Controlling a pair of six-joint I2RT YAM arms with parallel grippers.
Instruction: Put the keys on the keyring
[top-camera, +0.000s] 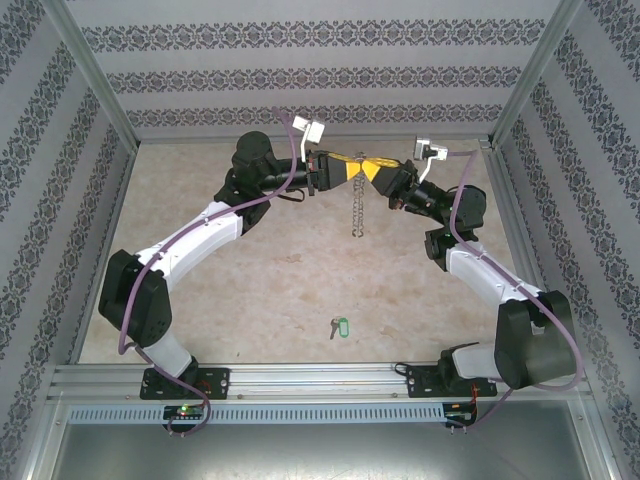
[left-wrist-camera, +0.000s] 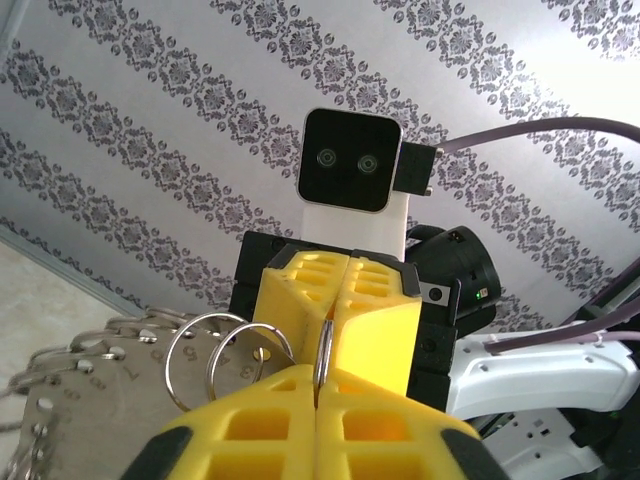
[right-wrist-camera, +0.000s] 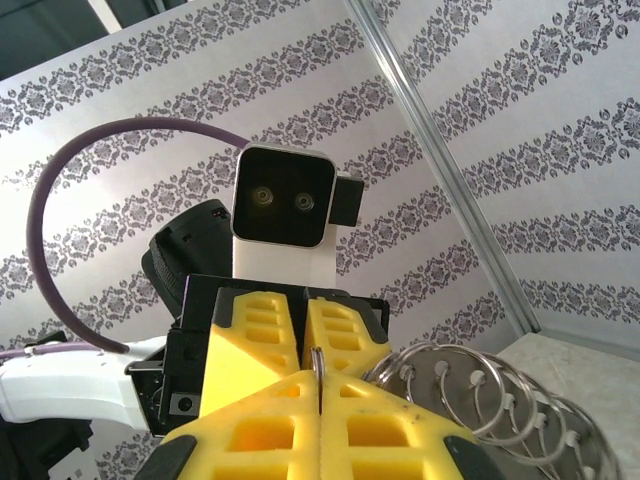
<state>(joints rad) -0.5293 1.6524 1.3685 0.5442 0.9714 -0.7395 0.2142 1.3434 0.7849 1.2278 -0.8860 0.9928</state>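
Two grippers meet tip to tip, well above the table (top-camera: 240, 290). The left gripper (top-camera: 347, 168) and the right gripper (top-camera: 379, 174) are each closed flat on the thin wire of the keyring (top-camera: 356, 212), pinching it from opposite sides. In both wrist views the wire stands as a narrow silvery edge in the seam between the yellow fingers (left-wrist-camera: 370, 330), with no gap beside it. From that pinch the rest of the keyring hangs straight down below the fingertips as a flat plate. Its little split rings (left-wrist-camera: 200, 350) bunch below the pinch, beside both grippers' fingers.

The keys (top-camera: 338, 326) lie flat on the table, well apart from both grippers and nearer the arms' bases than the fingertips. Their green tag (top-camera: 343, 325) lies against the small key.

The keyring probably handles as a stiff plate with loose rings. Its wire looks stiff, smooth and slippery, so it may twist in a flat pinch, and the loose rings are likely to swing with any move. Bare wire looks like the best place to hold it, as it is held here. Whether an opening in the loop lies between the two grips cannot be told.

The keys look light, thin and low on the table, so the metal blade seems hard to pinch. The plastic tag seems thicker and less slippery, and likely the better hold. How the key joins the tag is too small to tell.
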